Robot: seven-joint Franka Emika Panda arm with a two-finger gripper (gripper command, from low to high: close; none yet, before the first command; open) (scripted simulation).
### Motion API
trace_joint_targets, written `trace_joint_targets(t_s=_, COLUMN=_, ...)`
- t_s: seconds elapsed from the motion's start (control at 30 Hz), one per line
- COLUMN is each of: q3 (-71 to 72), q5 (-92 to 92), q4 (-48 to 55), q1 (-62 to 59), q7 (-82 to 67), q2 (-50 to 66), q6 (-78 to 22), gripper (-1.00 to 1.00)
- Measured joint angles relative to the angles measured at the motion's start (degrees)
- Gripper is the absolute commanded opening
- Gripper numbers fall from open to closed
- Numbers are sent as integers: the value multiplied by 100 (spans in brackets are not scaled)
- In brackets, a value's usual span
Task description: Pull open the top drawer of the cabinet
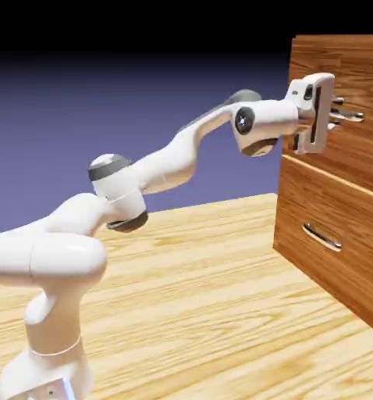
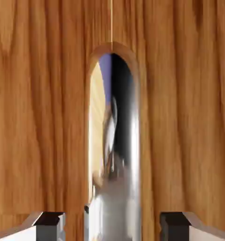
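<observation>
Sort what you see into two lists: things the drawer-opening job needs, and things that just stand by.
Needed: the top drawer, its handle, the tool with fingers either side of that handle, the cabinet.

Standing by: the lower drawer, its handle, the table.

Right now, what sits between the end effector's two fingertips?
The top drawer's silver handle: in the hand view it runs up the gap between the fingertips, with clear space either side. Behind it is only the top drawer front.

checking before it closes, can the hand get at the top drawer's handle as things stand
Probably yes. The hand is already at the top drawer, and the handle runs between its open fingers with nothing in between.
</observation>
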Motion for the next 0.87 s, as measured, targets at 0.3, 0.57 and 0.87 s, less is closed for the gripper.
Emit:
trace_joint_targets(t_s=0.3, q3=-151, q5=-127, q4=-1868, q1=1299, q7=-341, q2=219, q6=-565, gripper=-100)
trace_joint_targets(t_s=0.57, q3=-412, q5=-524, q4=-3528, q1=2608, q7=-501, q2=479, q6=-950, gripper=-100)
trace_joint_targets(t_s=0.87, q3=-777, q5=-1173, q4=-4874, q1=3897, q7=-499, q2=784, q6=-1067, gripper=100)
